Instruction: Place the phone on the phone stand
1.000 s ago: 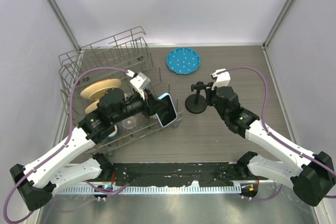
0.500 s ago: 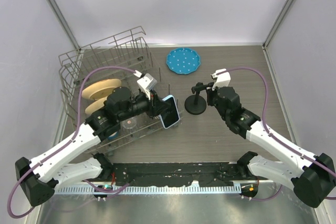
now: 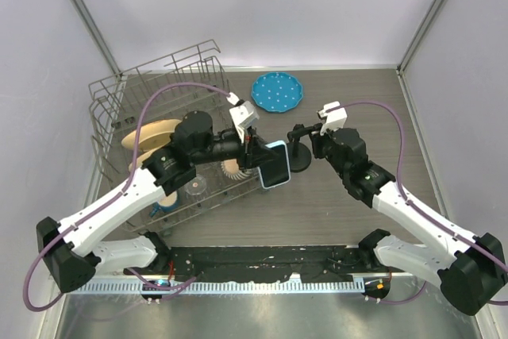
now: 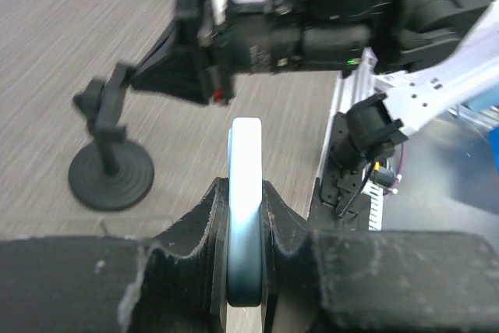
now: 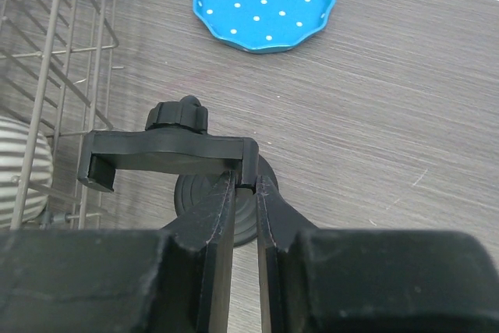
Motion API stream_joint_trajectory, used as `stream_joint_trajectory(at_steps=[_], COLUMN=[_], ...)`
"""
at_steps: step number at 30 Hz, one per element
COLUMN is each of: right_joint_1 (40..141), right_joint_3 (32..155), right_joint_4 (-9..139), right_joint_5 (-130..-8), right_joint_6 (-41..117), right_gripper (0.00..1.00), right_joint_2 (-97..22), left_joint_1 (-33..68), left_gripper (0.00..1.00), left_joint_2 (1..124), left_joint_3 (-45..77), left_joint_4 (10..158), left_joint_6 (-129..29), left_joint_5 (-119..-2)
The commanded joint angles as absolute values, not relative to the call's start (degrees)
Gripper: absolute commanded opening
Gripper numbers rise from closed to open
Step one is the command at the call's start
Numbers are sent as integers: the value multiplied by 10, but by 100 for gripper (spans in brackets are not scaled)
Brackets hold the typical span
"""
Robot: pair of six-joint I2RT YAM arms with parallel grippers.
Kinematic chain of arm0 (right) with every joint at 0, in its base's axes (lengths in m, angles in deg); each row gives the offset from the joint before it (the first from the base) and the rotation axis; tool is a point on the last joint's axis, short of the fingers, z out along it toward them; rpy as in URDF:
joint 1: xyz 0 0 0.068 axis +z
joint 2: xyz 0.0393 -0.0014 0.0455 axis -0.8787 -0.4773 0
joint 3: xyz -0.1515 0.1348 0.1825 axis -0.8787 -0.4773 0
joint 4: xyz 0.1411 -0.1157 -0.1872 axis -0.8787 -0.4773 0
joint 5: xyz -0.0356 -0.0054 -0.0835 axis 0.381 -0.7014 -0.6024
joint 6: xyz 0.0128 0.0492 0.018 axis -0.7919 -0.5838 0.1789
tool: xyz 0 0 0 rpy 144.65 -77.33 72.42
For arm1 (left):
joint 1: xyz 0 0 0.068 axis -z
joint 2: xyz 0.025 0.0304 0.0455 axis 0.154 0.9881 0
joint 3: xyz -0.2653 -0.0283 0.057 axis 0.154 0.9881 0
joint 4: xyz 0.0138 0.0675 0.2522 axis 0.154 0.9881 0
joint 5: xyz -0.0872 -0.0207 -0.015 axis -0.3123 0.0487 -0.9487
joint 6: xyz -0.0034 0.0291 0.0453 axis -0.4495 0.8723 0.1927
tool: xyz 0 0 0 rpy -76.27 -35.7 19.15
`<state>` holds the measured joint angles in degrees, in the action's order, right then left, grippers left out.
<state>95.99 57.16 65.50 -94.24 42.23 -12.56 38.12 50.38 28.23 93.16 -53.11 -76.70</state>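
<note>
Far left on the table [image 3: 349, 220]: a wire rack [image 3: 111, 93], with tan plates [image 3: 151, 134] standing inside and a striped round thing [image 3: 232, 170] at its right end. Over the rack, reaching to the right: the left gripper [image 3: 266, 156]. Fingers [image 4: 209, 224] squeezed onto both flat sides of the phone [image 3: 277, 166], pinching it tight. Phone up in the air, standing on its thin edge, dark screen showing in the top view, light blue rim showing in the left wrist view. Held just left of the stand [image 3: 299, 148], not on it yet; touching it or not, hard to tell from above, but apart from it in the left wrist view. Stand upright on the table, round base flat down, thin post up, little cradle on top. Behind it, farther back on the table: a blue plate [image 3: 277, 92] with white dots, well apart from the phone. To the right of the stand: the right gripper [image 3: 311, 139]. Fingers [image 5: 214, 224] almost pressed together, nipping one end of the cradle bar, with only a thin slit between them. Right arm stretching back to the near right corner.
</note>
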Motion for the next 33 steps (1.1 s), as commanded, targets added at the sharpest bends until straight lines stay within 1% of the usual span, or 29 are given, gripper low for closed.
stream_joint_trajectory(at_steps=[1,4,5,7,11,14,16,17,18,21,23,27,29,32,33], right_joint_1=[940,904,889,872,845,834,826,824,820,813,811,807,805,803,802], right_joint_3=[597,600,601,608,617,616,616,615,615,619,626,626,627,626,626], right_joint_4=[690,693,693,690,676,678,677,677,677,674,669,668,669,672,674], right_joint_5=[-841,-779,-733,-698,-661,-645,-627,-620,-614,-589,-582,-575,-575,-566,-563], right_joint_6=[445,440,440,440,437,432,429,428,430,433,436,440,439,439,439], right_gripper=[1,1,1,1,1,1,1,1,1,1,1,1,1,1,1], right_joint_2=[-135,-145,-147,-156,-165,-159,-155,-156,-156,-161,-169,-178,-181,-188,-192], left_joint_1=[383,375,370,355,345,331,318,309,304,294,293,293,292,283,282], left_gripper=[0,0,0,0,0,0,0,0,0,0,0,0,0,0,0], left_joint_2=[549,610,630,679,729,767,781,794,800,843,864,906,926,953,962], left_joint_3=[222,184,150,116,47,18,16,23,26,10,-20,-36,-51,-47,-47], left_joint_4=[815,844,857,875,879,873,843,822,770,703,704,672,656,542,458], left_joint_6=[-450,-357,-337,-327,-288,-263,-261,-270,-284,-354,-372,-385,-437,-517,-585], left_joint_5=[-968,-1044,-1049,-1067,-1081,-1106,-1126,-1141,-1152,-1208,-1232,-1264,-1279,-1296,-1300])
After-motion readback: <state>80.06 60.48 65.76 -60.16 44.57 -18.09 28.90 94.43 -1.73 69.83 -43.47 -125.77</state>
